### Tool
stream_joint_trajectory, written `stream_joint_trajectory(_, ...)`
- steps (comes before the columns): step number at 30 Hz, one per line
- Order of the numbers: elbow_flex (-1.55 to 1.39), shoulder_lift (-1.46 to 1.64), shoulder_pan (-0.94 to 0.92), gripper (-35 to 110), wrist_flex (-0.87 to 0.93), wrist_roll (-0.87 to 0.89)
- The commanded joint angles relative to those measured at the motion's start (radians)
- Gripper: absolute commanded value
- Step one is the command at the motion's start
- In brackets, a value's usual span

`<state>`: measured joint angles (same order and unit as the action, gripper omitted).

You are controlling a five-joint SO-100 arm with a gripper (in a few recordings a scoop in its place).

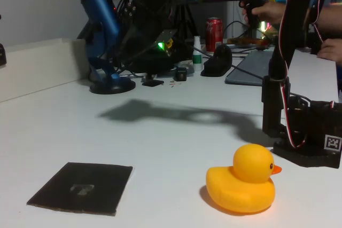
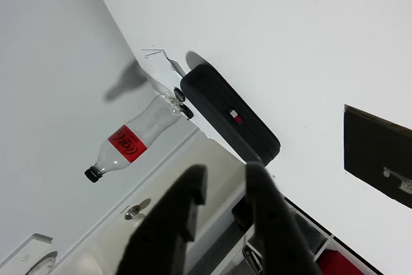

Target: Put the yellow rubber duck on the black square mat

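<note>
We're seeing a glossy, smooth yellow rubber duck (image 1: pixel 241 184), its plastic-like skin catching soft highlights. The black square mat (image 1: pixel 81 187) looks matt and thin, like card, with slightly rough edges. We note the white table (image 1: pixel 176 148) is smooth with a dull sheen. In the wrist view, the gripper (image 2: pixel 222 181) fingers look like matt black plastic, and a clear plastic bottle (image 2: pixel 132 141) shines beside a matt black case (image 2: pixel 228 113).

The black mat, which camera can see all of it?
The fixed view. There the whole black square mat lies flat on the white table, all four edges visible, with the pale mark at its centre. The wrist view catches just part of it at the right edge, cut off by the frame.
</note>
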<state>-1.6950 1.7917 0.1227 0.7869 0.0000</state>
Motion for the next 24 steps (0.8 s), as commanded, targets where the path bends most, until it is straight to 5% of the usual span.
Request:
stream_joint_trajectory(1, 0.034, 0.012, 0.017, 6, 0.009, 0.0)
stream_joint_trajectory(7, 0.035, 0.014, 0.043, 6, 0.008, 0.0)
stream_joint_trajectory(20, 0.031, 0.015, 0.411, 6, 0.02, -0.002)
stream_joint_trajectory(24, 0.04, 0.015, 0.543, 6, 0.143, -0.002)
